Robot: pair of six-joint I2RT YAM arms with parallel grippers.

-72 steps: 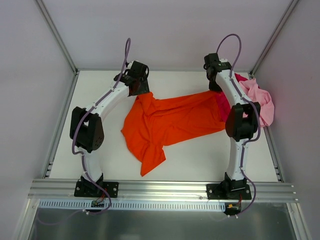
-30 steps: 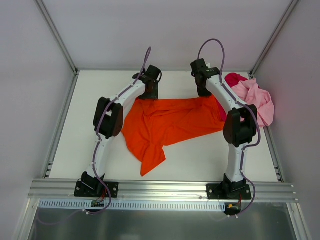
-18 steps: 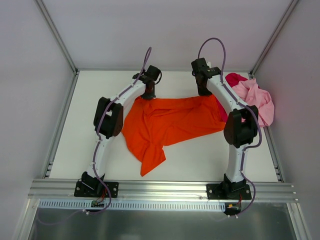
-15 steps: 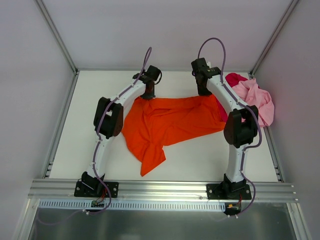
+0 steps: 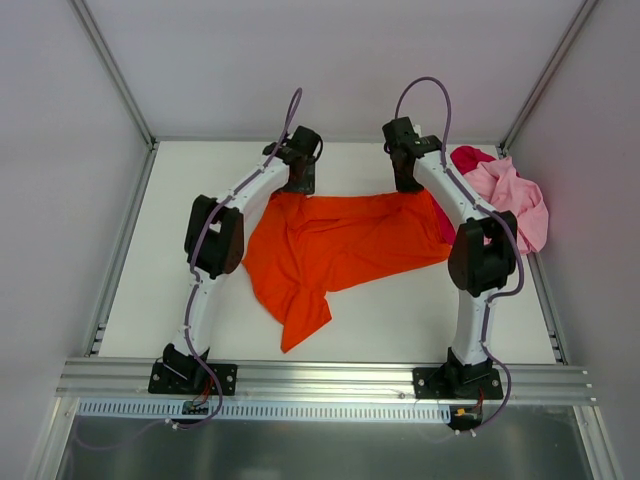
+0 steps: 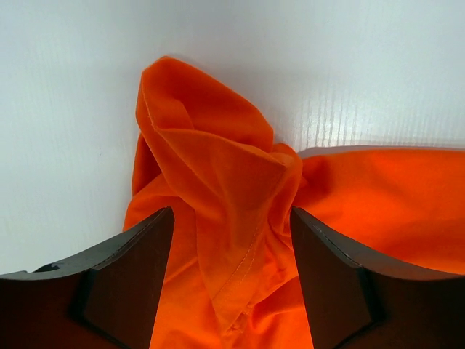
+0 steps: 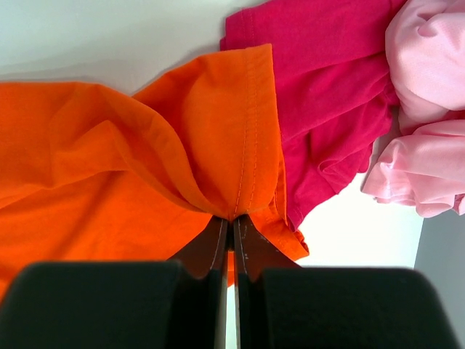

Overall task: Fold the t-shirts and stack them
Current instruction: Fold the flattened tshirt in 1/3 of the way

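Observation:
The orange t-shirt (image 5: 340,245) lies spread and crumpled across the middle of the white table. My left gripper (image 5: 300,180) hovers over its far-left corner, open. A peaked fold of the orange t-shirt (image 6: 218,167) stands between the fingers (image 6: 131,269) without being pinched. My right gripper (image 5: 408,183) is shut on the far-right hem of the orange t-shirt (image 7: 218,131), which bunches at the fingertips. The red t-shirt (image 7: 320,80) and the pink t-shirt (image 7: 429,87) lie heaped just right of it. In the top view they sit at the back right, pink t-shirt (image 5: 515,200) over red t-shirt (image 5: 465,158).
Grey enclosure walls (image 5: 60,150) close in the table on the left, back and right. An aluminium rail (image 5: 320,378) carrying both arm bases runs along the near edge. Bare white tabletop (image 5: 190,330) shows at the front and left.
Since the earliest frame both grippers have moved inward along the shirt's far edge, the right one dragging its corner off the pink and red heap. The left gripper has come down.

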